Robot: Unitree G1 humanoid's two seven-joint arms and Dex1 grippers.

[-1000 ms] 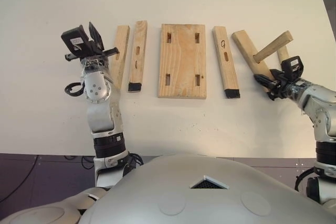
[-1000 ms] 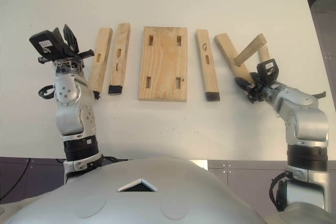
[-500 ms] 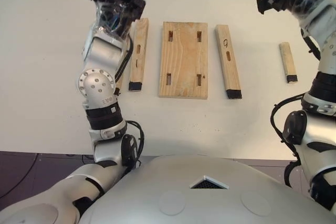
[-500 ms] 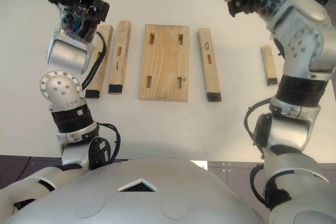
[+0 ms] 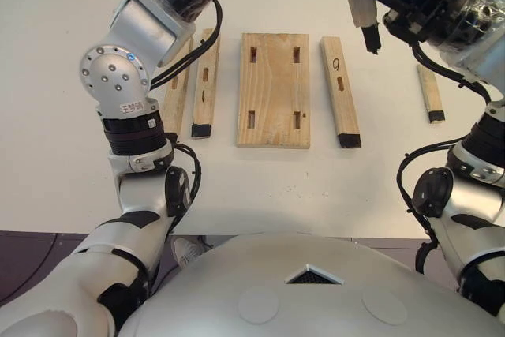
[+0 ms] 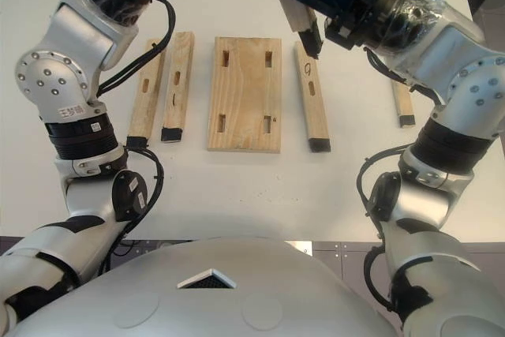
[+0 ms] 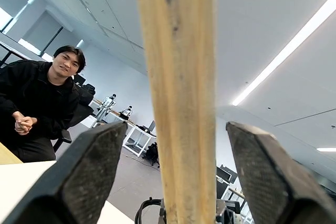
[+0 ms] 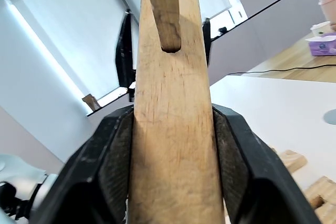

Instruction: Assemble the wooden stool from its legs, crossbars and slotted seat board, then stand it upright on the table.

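Both arms were up, elbows bent, wrists lifted high! The left hand had its fingers spread wide apart; the right hand was clamped tight around a wooden leg.

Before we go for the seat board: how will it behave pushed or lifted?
The seat board looks like a thick solid plank, so probably stiff and not fragile. It lies flat on the smooth table, so a push likely slides it, no rolling or tipping. Its low edges may be awkward to grip.
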